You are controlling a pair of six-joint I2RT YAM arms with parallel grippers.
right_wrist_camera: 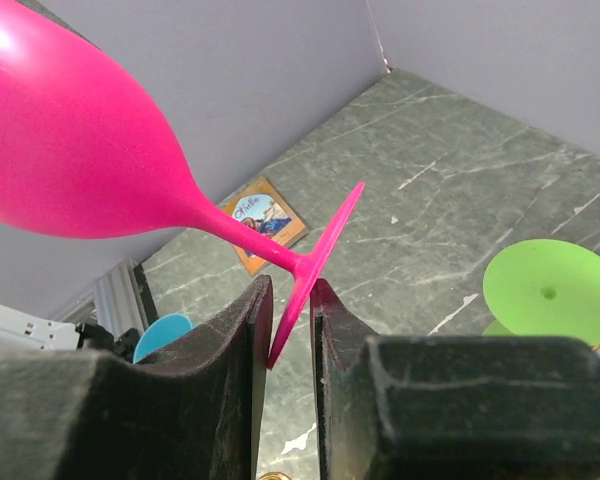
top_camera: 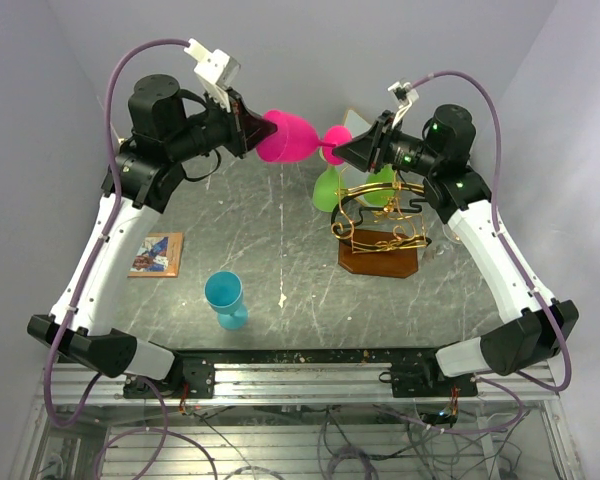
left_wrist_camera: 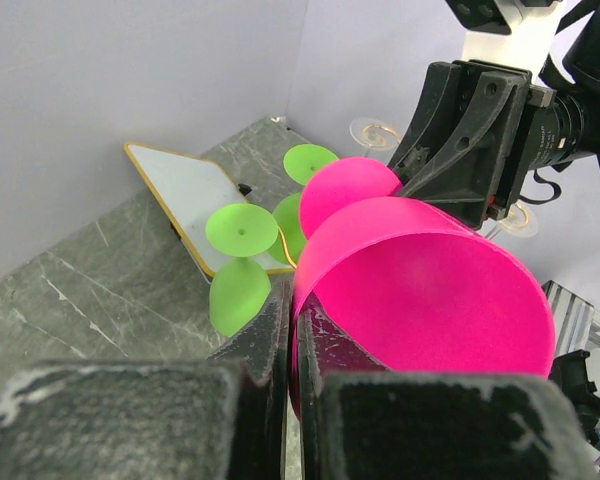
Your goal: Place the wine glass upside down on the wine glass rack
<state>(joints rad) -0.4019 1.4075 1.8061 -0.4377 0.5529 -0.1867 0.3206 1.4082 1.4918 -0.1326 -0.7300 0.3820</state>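
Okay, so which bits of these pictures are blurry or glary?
Left wrist view: left gripper soft up close, pink wine glass sharper. Right wrist view: pale glare on the glass bowl, right gripper blurred. Top external view: even light, sharp.

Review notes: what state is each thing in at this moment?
pink wine glass: in the air, on its side, between both claws.
left claw: shut on the bowl's rim.
right claw: jaws narrow around the foot; grip uncertain.
wine glass rack: upright on the table.
green glasses: hanging upside down on the rack.
blue glass: standing upright, untouched.
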